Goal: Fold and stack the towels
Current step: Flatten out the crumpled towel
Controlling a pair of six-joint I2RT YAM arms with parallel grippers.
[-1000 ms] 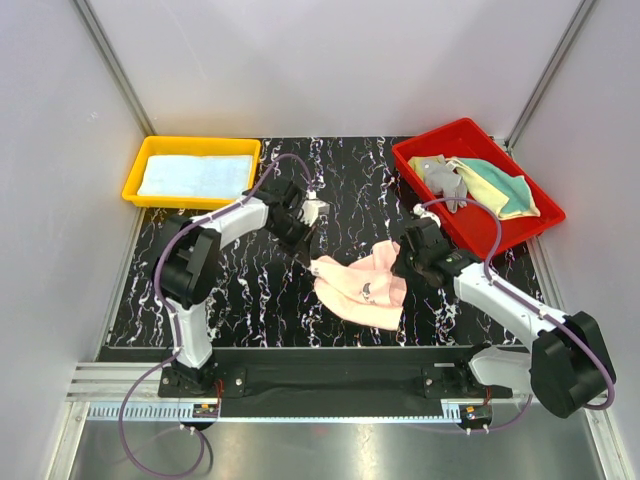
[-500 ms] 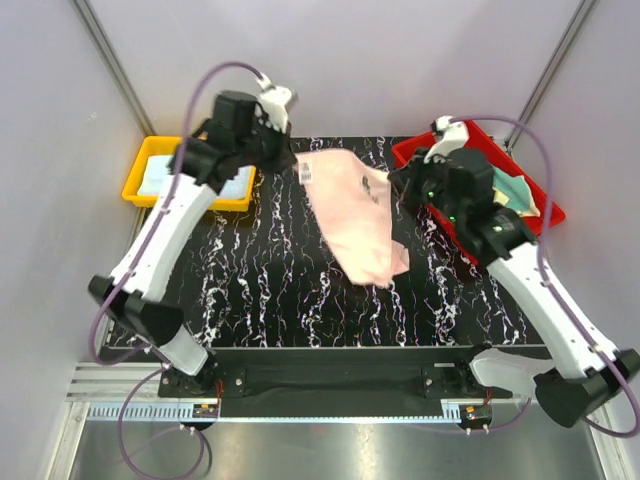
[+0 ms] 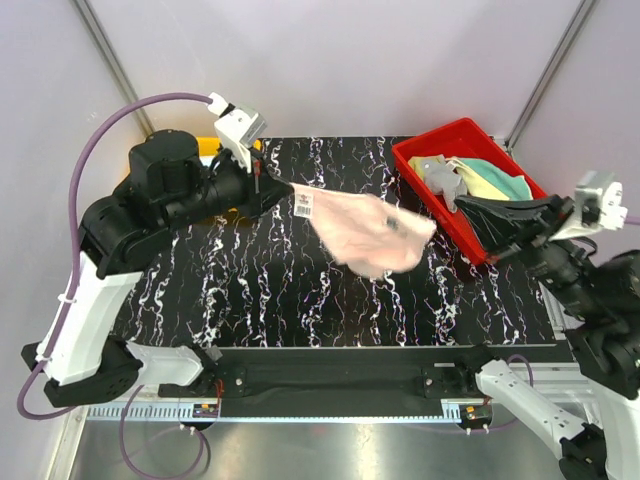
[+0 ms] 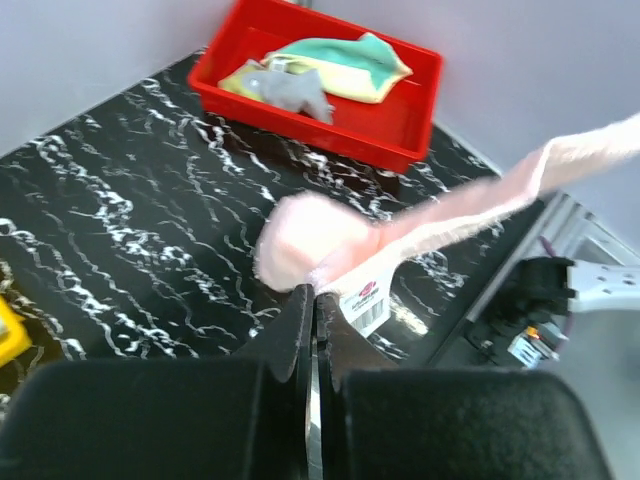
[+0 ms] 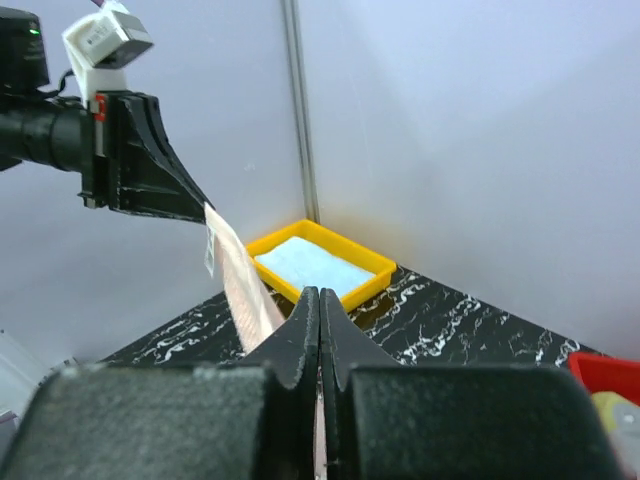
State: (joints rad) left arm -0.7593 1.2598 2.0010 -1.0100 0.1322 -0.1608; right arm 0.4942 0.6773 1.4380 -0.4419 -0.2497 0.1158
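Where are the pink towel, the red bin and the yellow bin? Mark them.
pink towel (image 3: 372,238): top view, middle of the cloth.
red bin (image 4: 310,125): left wrist view, near wall.
yellow bin (image 5: 365,285): right wrist view, front wall.

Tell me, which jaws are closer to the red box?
Right. The right jaws hang up by the red box; the left jaws are far off across the table.

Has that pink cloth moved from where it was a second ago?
Yes. The pink towel has left the table and now hangs from the left gripper, farther back, level with the red bin.
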